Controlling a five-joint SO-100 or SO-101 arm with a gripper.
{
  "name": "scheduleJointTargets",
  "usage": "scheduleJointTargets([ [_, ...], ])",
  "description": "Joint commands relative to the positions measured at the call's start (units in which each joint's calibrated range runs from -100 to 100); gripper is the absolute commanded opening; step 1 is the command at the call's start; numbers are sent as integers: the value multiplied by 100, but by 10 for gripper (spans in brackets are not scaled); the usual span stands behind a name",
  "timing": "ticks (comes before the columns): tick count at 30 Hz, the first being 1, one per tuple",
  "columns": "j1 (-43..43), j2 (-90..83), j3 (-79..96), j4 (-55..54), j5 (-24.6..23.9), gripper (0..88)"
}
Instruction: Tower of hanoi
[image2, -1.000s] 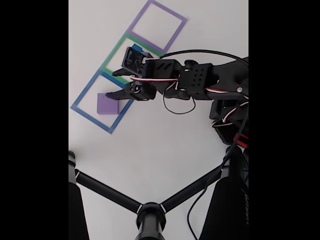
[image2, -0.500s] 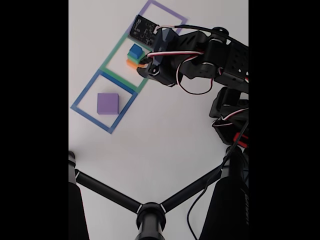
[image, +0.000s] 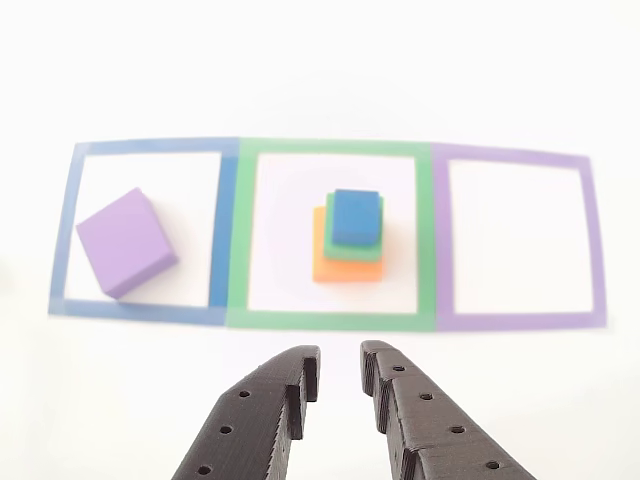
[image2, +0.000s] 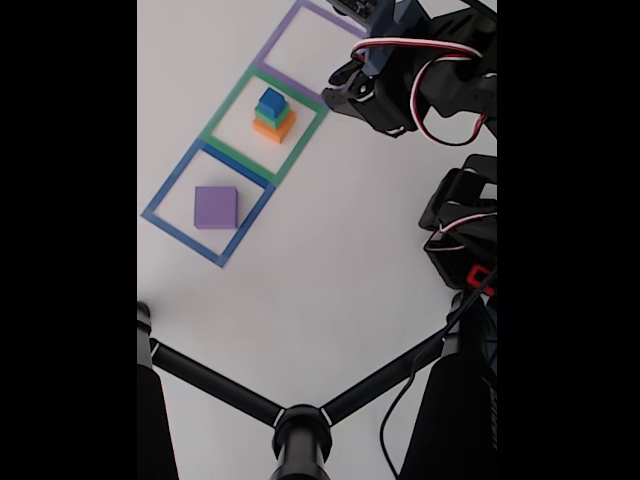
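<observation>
The purple block (image: 125, 243) lies slightly turned inside the blue outline (image: 228, 230), also seen as the purple block (image2: 215, 207). In the green outline (image: 425, 240) stand the orange block (image: 345, 268), the green block (image: 365, 248) on it and the blue cube (image: 357, 215) on top; the fixed view shows this stack as the blue cube (image2: 272, 100) over the orange block (image2: 274, 129). My gripper (image: 340, 368) hovers in front of the green outline, open by a narrow gap and holding nothing. In the fixed view the gripper (image2: 345, 85) hangs to the right of the stack, apart from it.
A purple outline (image: 592, 240) lies to the right of the green one in the other view. In the fixed view the arm's base (image2: 465, 235) stands at the right, and a black stand with spreading legs (image2: 300, 425) crosses the bottom.
The gripper has drawn away from the purple block in the blue outline, rising and swinging to the upper right of the fixed view. The blocks have not moved.
</observation>
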Motion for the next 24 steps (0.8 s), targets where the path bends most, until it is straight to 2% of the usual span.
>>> scheduleJointTargets([
  [1, 131, -111, -178, -64, 59, 68],
  [6, 284, -135, 477, -688, 59, 165],
  [16, 562, -167, 2686, -3263, 59, 306],
  [24, 658, 164, 4349, -5838, 59, 340],
])
